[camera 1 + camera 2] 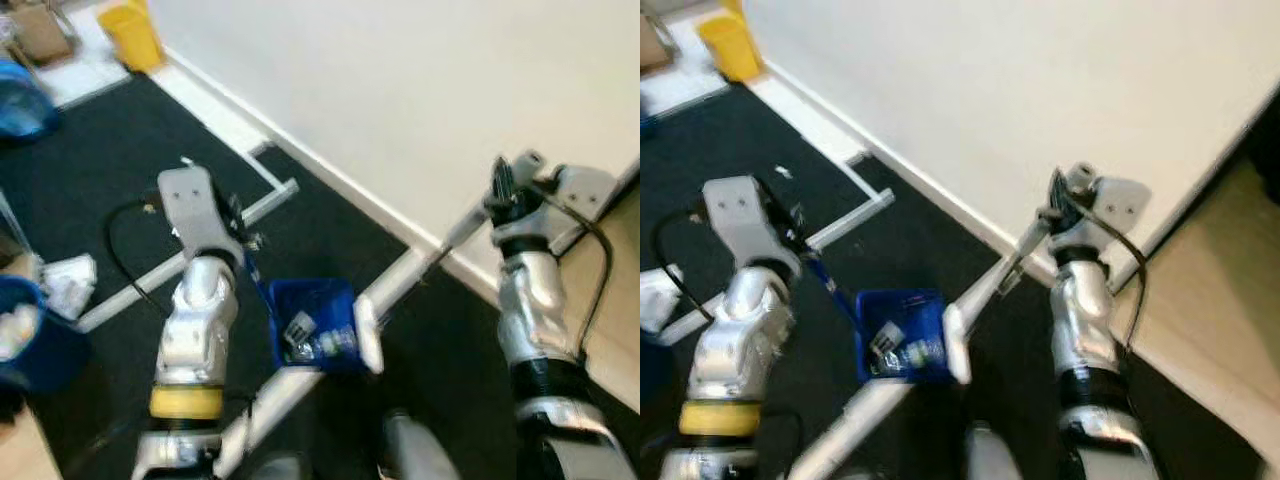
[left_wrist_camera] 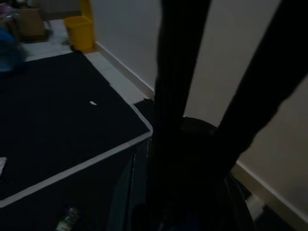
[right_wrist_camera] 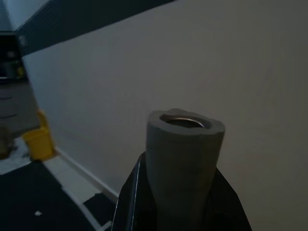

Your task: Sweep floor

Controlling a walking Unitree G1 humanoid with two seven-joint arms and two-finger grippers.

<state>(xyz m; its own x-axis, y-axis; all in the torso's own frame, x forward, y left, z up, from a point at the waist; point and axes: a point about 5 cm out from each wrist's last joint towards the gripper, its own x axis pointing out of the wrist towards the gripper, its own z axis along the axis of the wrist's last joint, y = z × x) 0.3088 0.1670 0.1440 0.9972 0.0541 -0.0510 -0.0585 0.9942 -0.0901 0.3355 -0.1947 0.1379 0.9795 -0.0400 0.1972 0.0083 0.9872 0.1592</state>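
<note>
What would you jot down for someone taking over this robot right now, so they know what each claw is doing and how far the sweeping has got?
Right gripper: raised near the white wall, shut on the broom handle, its grey top end poking out past the fingers.
Left gripper: holding the thin handle of the blue dustpan, fingers hard to read.
Dustpan rests on the dark carpet, between the arms, beside the broom's white head.
Done: a small bottle and paper scraps lie in the pan.
Left: a white scrap further out on the carpet, then emptying the pan, probably.
</note>
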